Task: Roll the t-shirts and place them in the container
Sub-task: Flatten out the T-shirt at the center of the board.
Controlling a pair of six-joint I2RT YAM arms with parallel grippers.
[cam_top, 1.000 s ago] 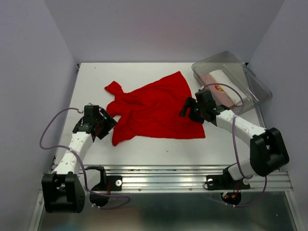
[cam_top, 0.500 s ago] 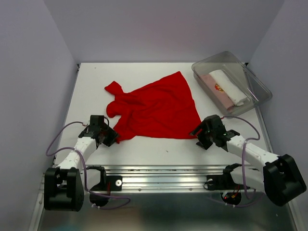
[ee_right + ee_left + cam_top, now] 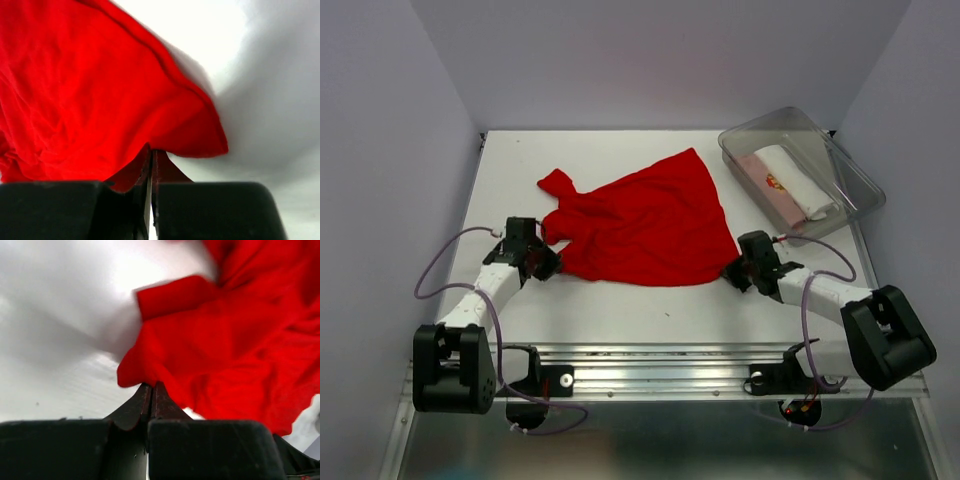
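Note:
The bright red t-shirt [image 3: 640,225] lies spread and wrinkled on the white table, its hem to the right. My left gripper [image 3: 550,264] is at the near sleeve, shut on the red cloth [image 3: 240,350], which bunches right at the closed gripper tips [image 3: 151,386]. At the near-right corner my right gripper [image 3: 736,268] is likewise shut on the shirt [image 3: 90,100], the cloth pinched at that gripper's tips [image 3: 151,151]. A rolled white t-shirt [image 3: 800,180] and a pale pink one with a small red print [image 3: 770,185] lie in the tub.
A clear plastic tub [image 3: 757,120] stands at the back right, just beyond the right arm. Grey walls close in the table on three sides. A metal rail [image 3: 670,365] runs along the near edge between the arm bases.
Both grippers came down to the shirt's near corners and closed on the cloth. The right one travelled from beside the tub; the near-left corner has been drawn in slightly.

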